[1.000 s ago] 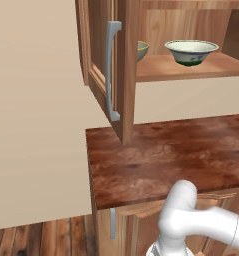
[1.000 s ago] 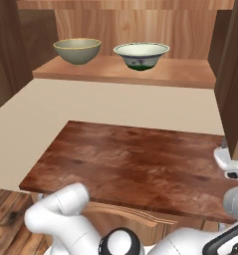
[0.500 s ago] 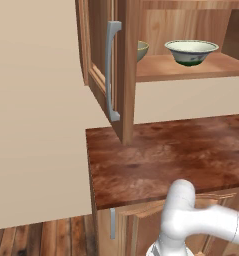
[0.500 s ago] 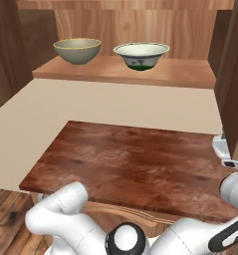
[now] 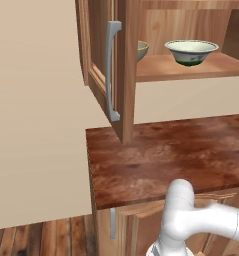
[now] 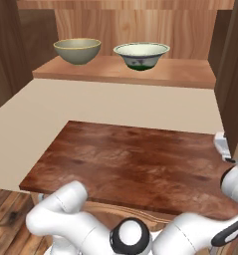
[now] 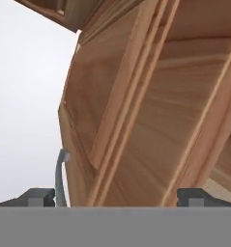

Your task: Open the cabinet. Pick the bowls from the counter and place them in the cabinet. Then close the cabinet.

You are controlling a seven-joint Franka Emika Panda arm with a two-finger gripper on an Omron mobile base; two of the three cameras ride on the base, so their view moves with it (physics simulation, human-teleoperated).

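Gripper (image 7: pixel 117 198) jaws wide apart, empty, close against a cabinet door (image 7: pixel 151 111). Both bowls (image 6: pixel 141 55) sit mid-shelf inside the cabinet (image 6: pixel 125 69); counter (image 6: pixel 135 159) bare. Closing seems next: push each door shut.

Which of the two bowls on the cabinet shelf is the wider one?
The pale white-green bowl with the dark green foot, standing to the right of the olive-tan bowl in the right base view, has the broader, flared rim.
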